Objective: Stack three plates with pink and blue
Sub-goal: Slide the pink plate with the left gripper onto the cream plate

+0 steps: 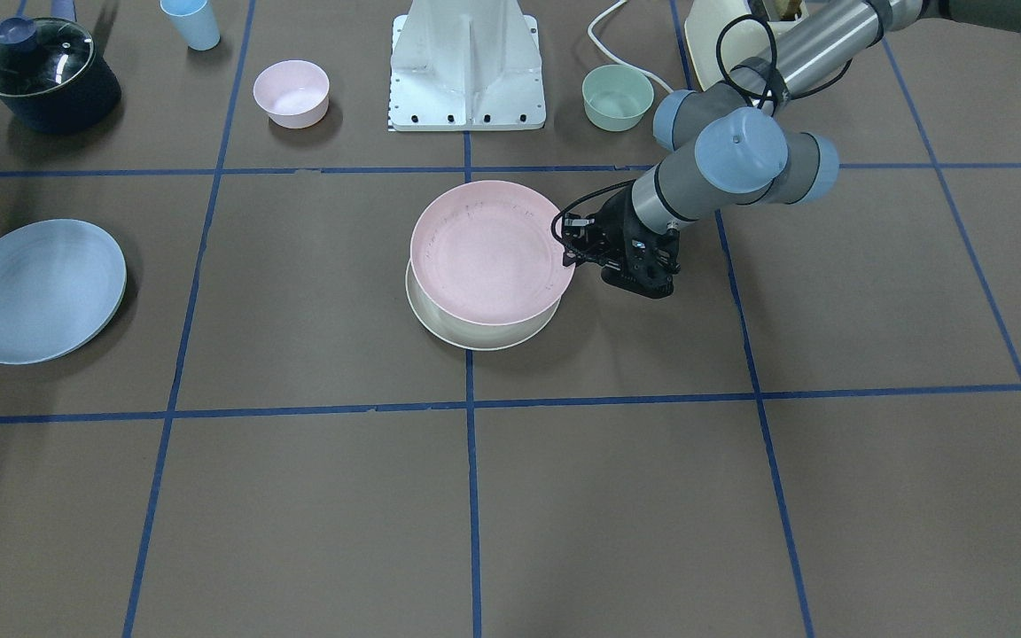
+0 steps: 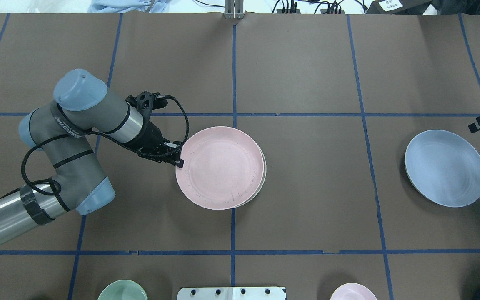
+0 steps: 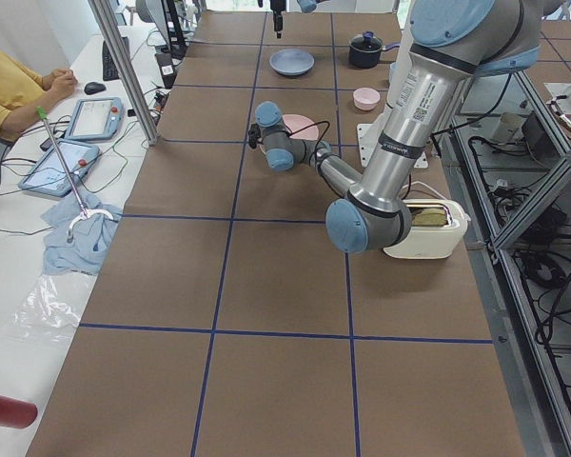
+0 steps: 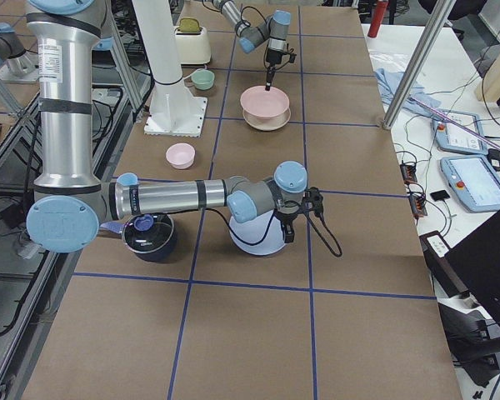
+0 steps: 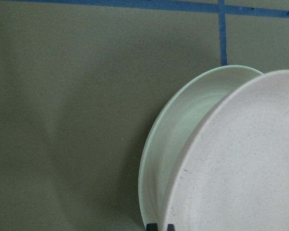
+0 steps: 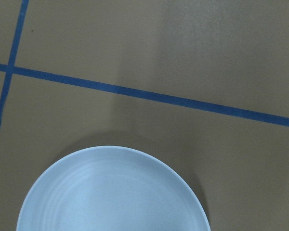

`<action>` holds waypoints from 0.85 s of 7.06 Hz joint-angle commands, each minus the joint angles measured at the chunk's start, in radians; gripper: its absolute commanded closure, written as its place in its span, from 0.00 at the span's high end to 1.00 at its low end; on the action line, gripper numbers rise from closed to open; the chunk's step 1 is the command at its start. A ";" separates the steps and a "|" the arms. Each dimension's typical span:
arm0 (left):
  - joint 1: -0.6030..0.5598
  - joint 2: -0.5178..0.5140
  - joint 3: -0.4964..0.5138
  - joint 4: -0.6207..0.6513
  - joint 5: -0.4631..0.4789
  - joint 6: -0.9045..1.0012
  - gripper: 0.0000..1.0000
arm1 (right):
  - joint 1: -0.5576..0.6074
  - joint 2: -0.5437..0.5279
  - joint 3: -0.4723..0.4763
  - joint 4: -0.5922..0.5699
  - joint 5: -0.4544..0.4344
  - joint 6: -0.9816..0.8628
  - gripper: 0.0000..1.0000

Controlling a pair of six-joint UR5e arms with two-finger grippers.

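Frame of reference: we read clock directions in the overhead view, with 12 o'clock pointing away from the robot.
Pink plate (image 2: 221,166): it is over the cream plate (image 1: 479,337) at mid-worktop (image 2: 306,187). It is tilted and shifted toward 9 o'clock, so a cream crescent shows at its 3 o'clock side.
Left jaws: they are closed to a narrow gap on the pink plate's rim at its 9 o'clock edge. The left arm (image 2: 81,137) reaches in from 8 o'clock.
Blue plate (image 2: 445,168): it lies flat on the worktop at 3 o'clock from the pair, well apart, and nothing is holding it.
Right jaws: they are just beyond the blue plate's rim at about 1 o'clock. We cannot tell how far open they are, and we see nothing in them.
Deciding relation: the blue plate lies on the right arm's (image 4: 167,198) side, far from the left jaws, so we judge the right arm the nearer one for it.
Axis: the plates are round, so we see no long axis to line up with; what matters is which part of the rim faces the jaws.
Our judgement: the pink plate has not yet settled level, and the blue plate has yet to travel toward 9 o'clock to the pair.
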 commanded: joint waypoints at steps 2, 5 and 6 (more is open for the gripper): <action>0.010 -0.023 0.035 -0.005 0.003 0.002 0.00 | 0.000 0.001 0.003 0.000 0.001 0.000 1.00; 0.010 -0.041 0.066 -0.006 0.003 0.005 0.00 | 0.000 0.001 0.006 0.000 0.001 0.000 1.00; 0.010 -0.047 0.066 -0.005 0.003 0.005 0.00 | 0.000 0.001 0.006 0.000 0.001 0.000 1.00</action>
